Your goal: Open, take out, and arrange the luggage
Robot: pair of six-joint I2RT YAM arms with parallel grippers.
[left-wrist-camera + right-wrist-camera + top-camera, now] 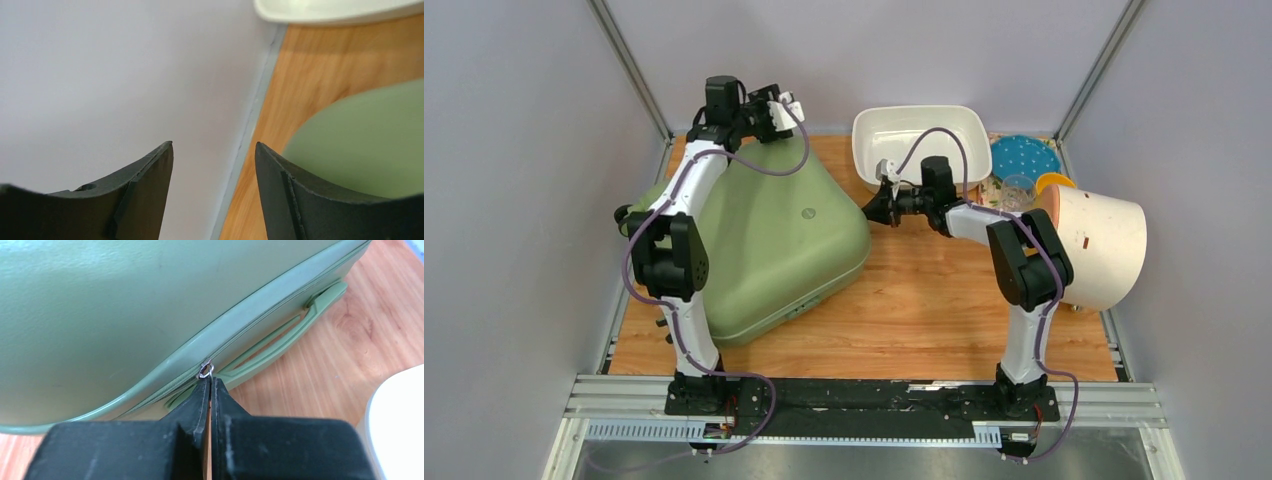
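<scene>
The sage-green luggage (764, 240) lies flat and closed on the left of the wooden table. My right gripper (869, 208) is at its right corner. In the right wrist view the gripper (210, 379) is shut on the silver zipper pull (205, 371) at the luggage's (125, 305) edge seam, just above the green side handle (280, 340). My left gripper (784, 108) hangs open and empty above the luggage's far corner. In the left wrist view the gripper (215, 145) has its jaws wide apart, with the green shell (370, 140) below right.
A white tub (921, 140) stands at the back, just behind my right gripper. A cream cylinder (1099, 245) lies at the right edge. A teal plate (1024, 155), a clear glass (1019, 190) and a yellow item (1056, 182) sit at the back right. Walls enclose three sides.
</scene>
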